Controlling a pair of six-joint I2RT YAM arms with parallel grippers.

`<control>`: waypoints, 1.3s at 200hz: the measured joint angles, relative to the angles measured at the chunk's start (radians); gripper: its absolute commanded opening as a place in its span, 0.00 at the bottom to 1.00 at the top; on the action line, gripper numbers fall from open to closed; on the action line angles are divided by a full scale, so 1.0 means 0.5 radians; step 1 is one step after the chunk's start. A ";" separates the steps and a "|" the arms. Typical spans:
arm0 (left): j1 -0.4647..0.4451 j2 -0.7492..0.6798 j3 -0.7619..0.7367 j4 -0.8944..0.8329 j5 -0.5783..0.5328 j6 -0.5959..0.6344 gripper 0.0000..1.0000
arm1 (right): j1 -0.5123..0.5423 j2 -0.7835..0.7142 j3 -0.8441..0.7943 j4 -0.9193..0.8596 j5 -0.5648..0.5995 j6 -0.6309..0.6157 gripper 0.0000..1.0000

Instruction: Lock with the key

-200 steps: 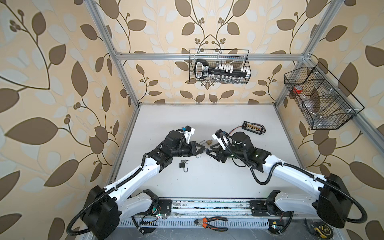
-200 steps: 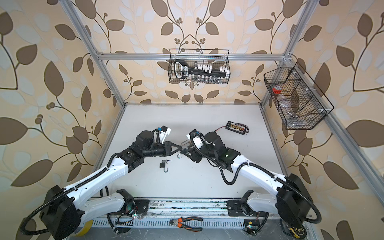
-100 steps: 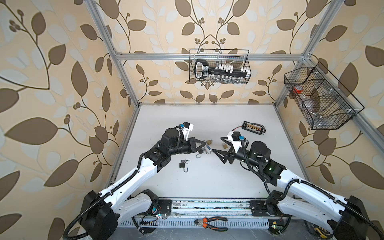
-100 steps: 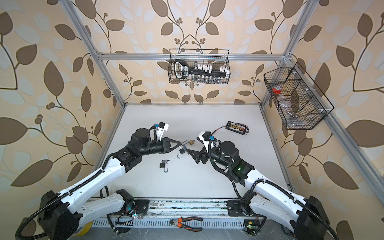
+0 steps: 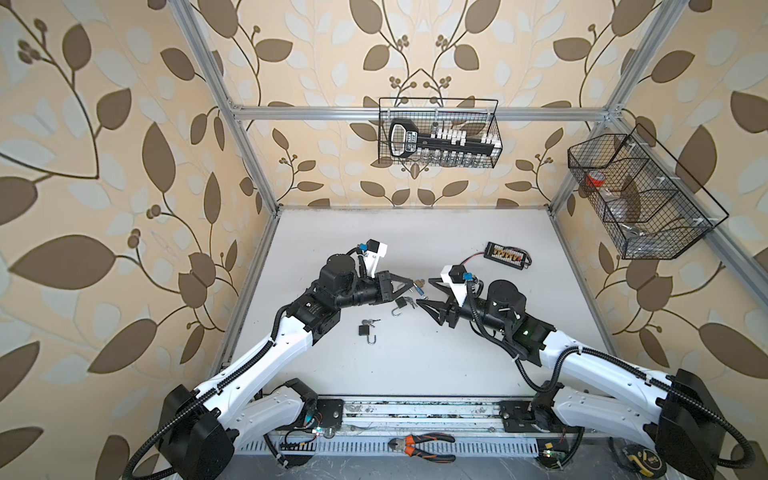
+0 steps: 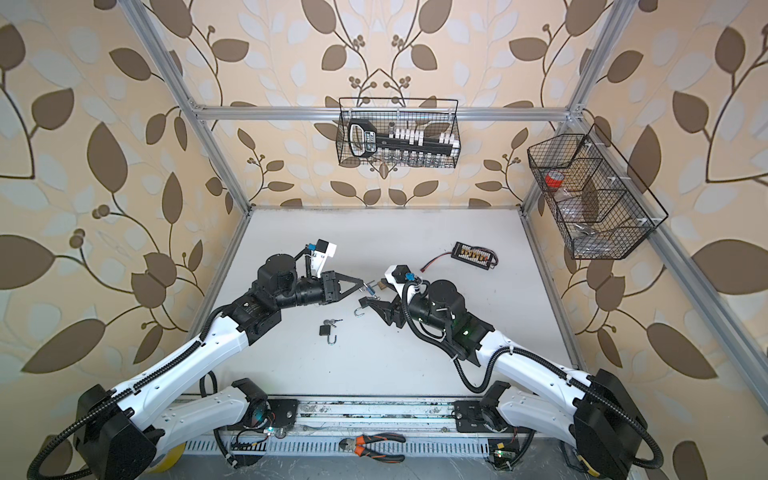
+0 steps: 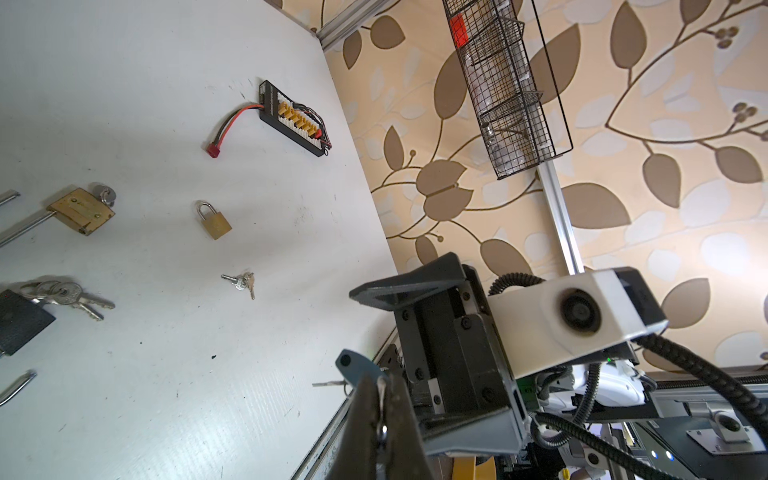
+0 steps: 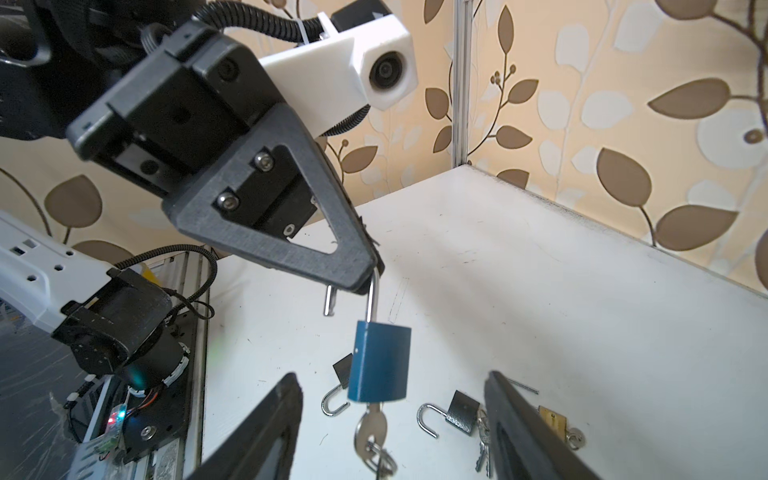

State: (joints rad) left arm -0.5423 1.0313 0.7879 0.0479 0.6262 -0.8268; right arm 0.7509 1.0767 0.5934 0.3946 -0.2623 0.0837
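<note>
My left gripper point(image 8: 368, 276) is shut on the shackle of a blue padlock point(image 8: 379, 365), which hangs from it above the table. The shackle's free end stands out of the body. A silver key point(image 8: 371, 428) with a ring sticks in the padlock's underside. In both top views the left gripper point(image 5: 411, 286) point(image 6: 365, 286) holds it mid-table. My right gripper point(image 8: 391, 376) point(image 5: 428, 294) is open, facing the padlock from a short way off, its fingers either side without touching. In the left wrist view the shut left gripper point(image 7: 379, 395) pinches the shackle beside the blue body point(image 7: 353, 365).
Two open black padlocks point(image 5: 401, 302) point(image 5: 365, 330) with keys lie on the table under the grippers. A small brass padlock point(image 7: 214, 222), loose keys point(image 7: 241, 282), a long-shackle brass lock point(image 7: 81, 210) and a connector board point(image 5: 507, 253) lie further back. Pliers point(image 5: 424, 444) rest on the front rail. Wire baskets point(image 5: 438, 133) point(image 5: 640, 195) hang on the walls.
The right gripper, which met the left gripper at the padlock a second ago, has moved up a little and stands open. The left gripper keeps its hold on the shackle.
</note>
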 measured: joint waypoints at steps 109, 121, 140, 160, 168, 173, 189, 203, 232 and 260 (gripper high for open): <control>0.000 -0.014 0.000 0.004 0.005 -0.022 0.00 | 0.023 0.066 0.056 0.040 0.000 -0.013 0.32; 0.000 -0.015 0.000 0.004 0.005 -0.023 0.00 | 0.024 0.068 0.056 0.040 0.000 -0.010 0.31; 0.000 -0.015 0.000 0.005 0.005 -0.023 0.00 | 0.024 0.073 0.058 0.039 0.000 -0.006 0.26; 0.000 -0.015 0.000 0.008 0.005 -0.024 0.00 | 0.027 0.075 0.060 0.040 -0.003 -0.002 0.20; 0.000 -0.015 0.000 0.010 0.004 -0.024 0.00 | 0.028 0.075 0.060 0.040 -0.008 0.008 0.17; 0.000 -0.015 0.000 0.011 0.004 -0.024 0.00 | 0.030 0.075 0.060 0.041 -0.011 0.005 0.16; 0.001 -0.015 0.000 0.011 0.003 -0.023 0.00 | 0.030 0.075 0.063 0.039 -0.021 0.030 0.09; 0.001 -0.015 0.000 0.009 0.003 -0.018 0.00 | 0.030 0.071 0.063 0.034 -0.030 0.046 0.05; 0.000 -0.015 0.045 -0.066 0.011 0.060 0.00 | 0.003 0.051 0.085 -0.013 -0.117 0.115 0.00; -0.001 -0.019 0.147 -0.117 0.077 0.173 0.00 | -0.095 0.018 0.150 -0.040 -0.368 0.270 0.00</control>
State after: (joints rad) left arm -0.5426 1.0218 0.8616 -0.0105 0.6647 -0.7403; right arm 0.7033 1.0855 0.6685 0.3744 -0.4461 0.2188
